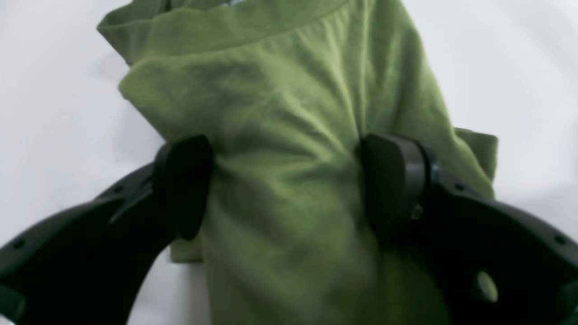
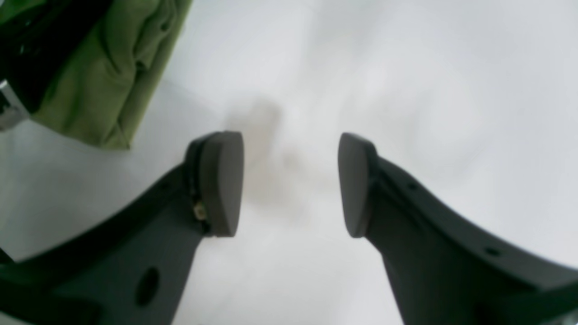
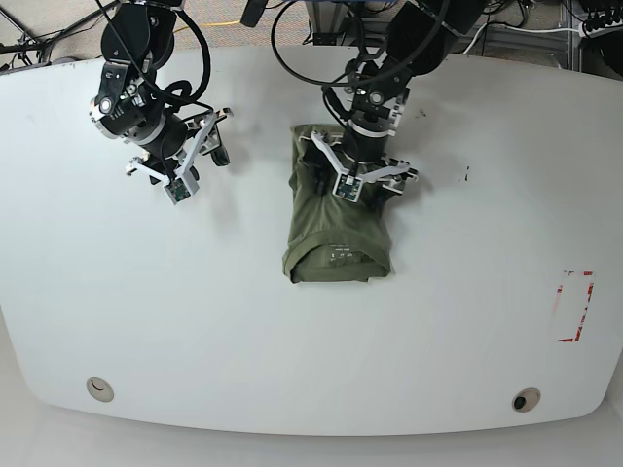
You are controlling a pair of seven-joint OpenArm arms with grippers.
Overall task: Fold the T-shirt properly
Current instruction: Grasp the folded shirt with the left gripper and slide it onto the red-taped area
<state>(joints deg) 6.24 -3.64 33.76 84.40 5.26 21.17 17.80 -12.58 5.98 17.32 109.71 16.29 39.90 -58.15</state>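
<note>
Black fingers point(image 1: 183, 187) of left gripper point(image 1: 289, 185) spread wide, straddling T-shirt point(image 1: 289, 135), cloth bulging btwn pads, no pinch seen. T-shirt point(image 3: 336, 209) lies mid table point(image 3: 195, 321), folded into narrow strip, collar end toward table's near edge. Right gripper point(image 2: 291, 183) well apart, part open, nothing in it. Risk: if left arm lifts w/ cloth snagged on pad, top layer drags, fold opens.

Robotics lab, white table point(image 3: 195, 321) with red tape marks point(image 3: 574, 306), cables (tangled) point(image 3: 506, 19) behind
</note>
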